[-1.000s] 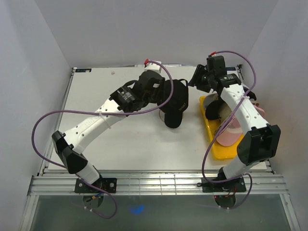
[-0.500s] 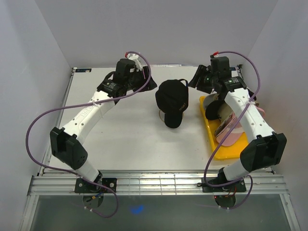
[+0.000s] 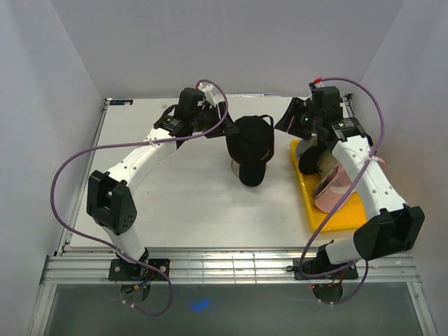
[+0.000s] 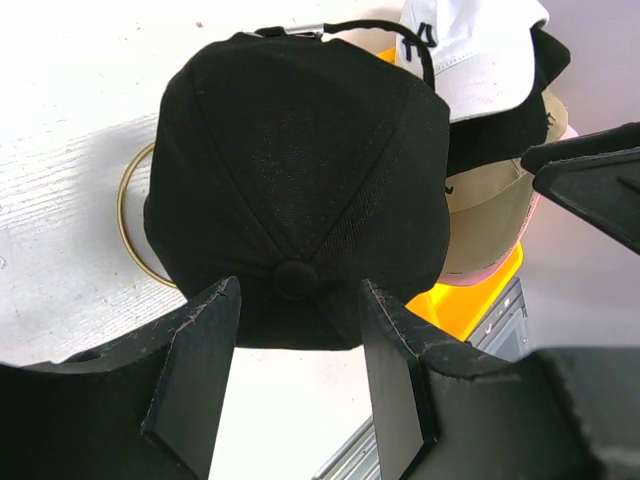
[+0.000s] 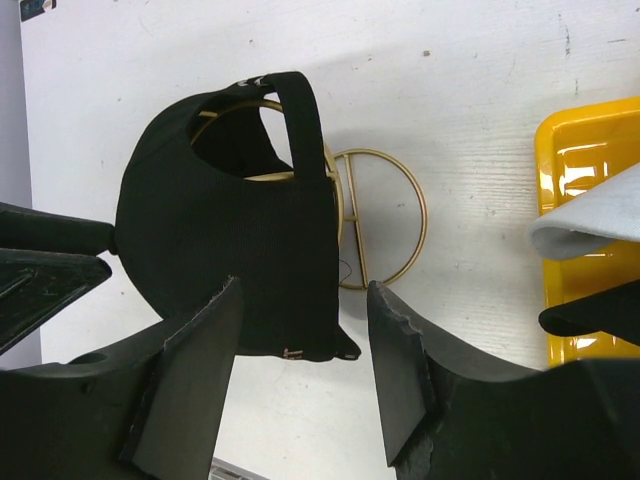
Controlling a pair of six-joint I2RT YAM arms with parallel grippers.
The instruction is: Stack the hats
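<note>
A black cap (image 3: 250, 145) sits on the gold wire stand (image 4: 128, 232) in the middle of the table, its brim toward the near edge. My left gripper (image 3: 224, 120) is open and empty just left of the cap's crown; in the left wrist view (image 4: 298, 300) the crown button lies between the fingers. My right gripper (image 3: 290, 119) is open and empty just right of the cap, level with its back strap (image 5: 300, 130). A white NY cap (image 4: 470, 50), a black cap (image 4: 500, 135), a tan cap (image 4: 490, 210) and a pink cap (image 3: 337, 187) lie piled in the yellow tray (image 3: 334, 213).
The yellow tray lies along the right side of the table, next to the right arm. The gold stand's base ring (image 5: 390, 215) shows on the table behind the cap. White walls close in the left, back and right.
My left gripper, over the black cap a second ago, pulled back to the left and then edged toward the cap again. The cap stayed on the stand. The right arm shifted slightly.
</note>
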